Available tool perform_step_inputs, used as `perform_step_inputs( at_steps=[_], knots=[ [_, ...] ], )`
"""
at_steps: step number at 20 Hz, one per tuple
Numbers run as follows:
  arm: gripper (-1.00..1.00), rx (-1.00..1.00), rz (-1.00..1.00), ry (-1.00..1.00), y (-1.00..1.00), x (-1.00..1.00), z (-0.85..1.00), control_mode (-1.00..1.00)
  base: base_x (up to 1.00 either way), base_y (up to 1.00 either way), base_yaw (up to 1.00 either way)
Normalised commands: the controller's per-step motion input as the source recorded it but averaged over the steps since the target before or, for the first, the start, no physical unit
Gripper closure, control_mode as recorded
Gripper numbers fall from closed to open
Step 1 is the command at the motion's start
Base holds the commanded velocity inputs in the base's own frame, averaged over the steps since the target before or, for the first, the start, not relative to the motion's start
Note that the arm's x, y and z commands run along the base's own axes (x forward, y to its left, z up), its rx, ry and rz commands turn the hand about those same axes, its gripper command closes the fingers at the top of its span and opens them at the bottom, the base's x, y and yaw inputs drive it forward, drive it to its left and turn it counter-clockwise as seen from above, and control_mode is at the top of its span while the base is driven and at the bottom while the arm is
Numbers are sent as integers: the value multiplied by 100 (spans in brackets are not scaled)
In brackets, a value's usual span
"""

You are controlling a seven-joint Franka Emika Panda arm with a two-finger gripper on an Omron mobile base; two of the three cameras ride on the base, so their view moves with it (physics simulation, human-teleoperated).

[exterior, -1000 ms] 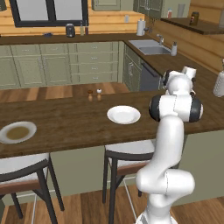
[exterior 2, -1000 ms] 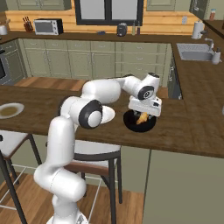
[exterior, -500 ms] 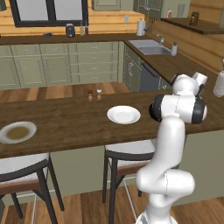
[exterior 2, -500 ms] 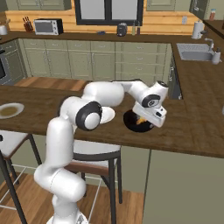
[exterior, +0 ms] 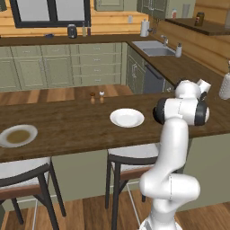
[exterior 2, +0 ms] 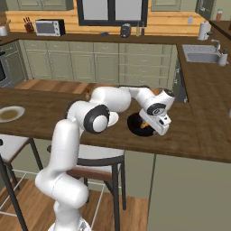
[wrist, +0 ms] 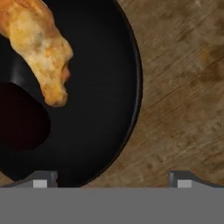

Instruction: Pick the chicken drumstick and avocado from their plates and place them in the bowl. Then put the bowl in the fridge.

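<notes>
One golden-brown lumpy chicken drumstick (wrist: 41, 48) seen lying in glossy black round bowl (wrist: 109, 87), near wooden counter's (wrist: 183, 87) front edge, gripper (wrist: 111, 180) jaws spread wide.

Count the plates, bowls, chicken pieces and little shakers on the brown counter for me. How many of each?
Plates: 2, the white plate and the brown-centred white plate.
Bowls: 1, the black bowl.
Chicken pieces: 1, the chicken drumstick, lying in the bowl.
Shakers: 2, the brown shaker and the white-topped shaker.
Total: 6.
</notes>
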Motion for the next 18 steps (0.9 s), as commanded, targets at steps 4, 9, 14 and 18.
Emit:
perform_step_inputs(
  at_steps=[4, 9, 14, 18],
  knots=[
    [-100, -2, -18, 8, 3, 57, -29, -100, 0, 0, 0],
    [-100, 0, -13, 5, 0, 24, -36, -100, 0, 0, 0],
    [-100, 0, -10, 1, 0, 0, -36, -100, 0, 0, 0],
    [-100, 0, -8, 0, 5, 0, -30, -100, 0, 0, 0]
  ],
)
